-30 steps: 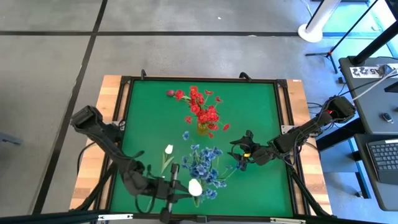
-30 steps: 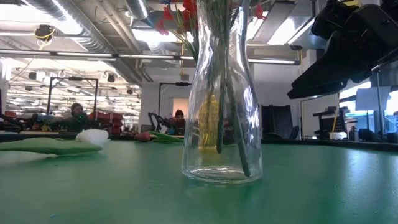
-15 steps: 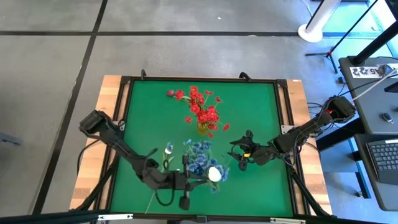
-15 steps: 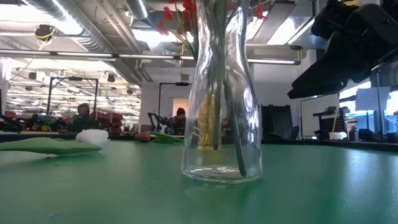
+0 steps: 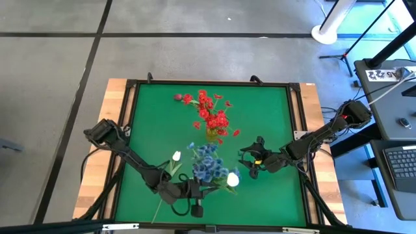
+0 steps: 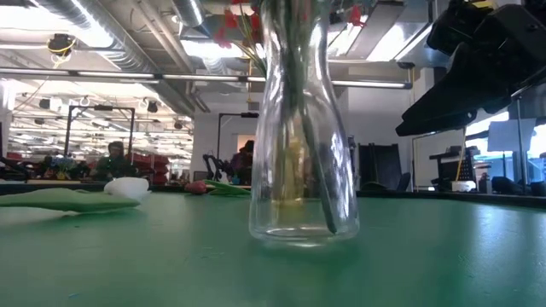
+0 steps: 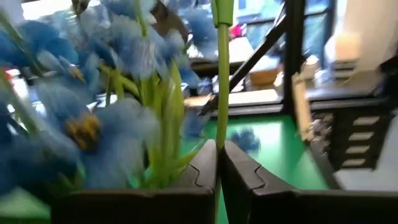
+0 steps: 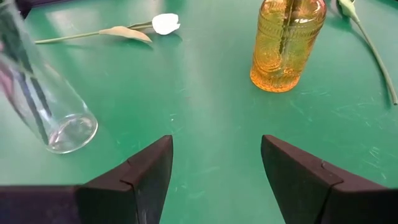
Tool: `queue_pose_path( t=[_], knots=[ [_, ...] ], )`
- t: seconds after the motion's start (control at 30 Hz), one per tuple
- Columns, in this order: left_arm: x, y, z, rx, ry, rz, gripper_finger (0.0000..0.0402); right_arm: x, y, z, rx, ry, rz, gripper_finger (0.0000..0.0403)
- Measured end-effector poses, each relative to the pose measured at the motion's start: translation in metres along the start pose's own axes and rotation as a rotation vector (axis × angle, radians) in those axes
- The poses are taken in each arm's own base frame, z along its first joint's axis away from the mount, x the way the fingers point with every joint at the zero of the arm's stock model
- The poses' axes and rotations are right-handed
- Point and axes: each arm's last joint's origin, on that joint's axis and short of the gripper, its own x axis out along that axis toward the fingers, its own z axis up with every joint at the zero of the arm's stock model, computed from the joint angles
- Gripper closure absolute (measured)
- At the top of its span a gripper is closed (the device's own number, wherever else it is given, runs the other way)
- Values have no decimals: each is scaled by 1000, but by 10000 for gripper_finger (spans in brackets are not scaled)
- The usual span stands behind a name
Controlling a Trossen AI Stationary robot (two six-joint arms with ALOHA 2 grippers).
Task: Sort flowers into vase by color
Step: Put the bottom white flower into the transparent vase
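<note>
Left claw (image 7: 218,163) pinches white tulip (image 5: 233,179) stem.

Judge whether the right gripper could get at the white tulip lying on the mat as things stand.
Probably not directly. The right gripper is open and empty, but the clear vase of blue sprays and the left gripper, shut on another white tulip, stand between it and the lying tulip.

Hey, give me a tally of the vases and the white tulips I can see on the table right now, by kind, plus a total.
Clear glass vase: 1
Amber glass vase: 1
White tulips: 2, one lying on the green mat and one held up by the left gripper
Total: 4
</note>
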Motion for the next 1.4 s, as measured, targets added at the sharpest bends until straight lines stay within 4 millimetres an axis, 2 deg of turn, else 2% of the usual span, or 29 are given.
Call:
queue_pose_path(
  t=[0.2, 0.47, 1.03, 1.4],
  knots=[
    [-13, -9, -2, 24, 13, 84, 360, 0, 0, 0, 0, 0, 0, 160],
    [-22, -18, -4, -54, 31, 20, 315, 0, 0, 0, 0, -1, 0, 160],
    [-16, -15, -11, -153, 93, -45, 298, 0, 1, 1, 13, -10, 7, 160],
    [-14, -11, -19, -185, 162, -34, 298, -2, 13, 16, 51, -89, 217, 160]
  ],
)
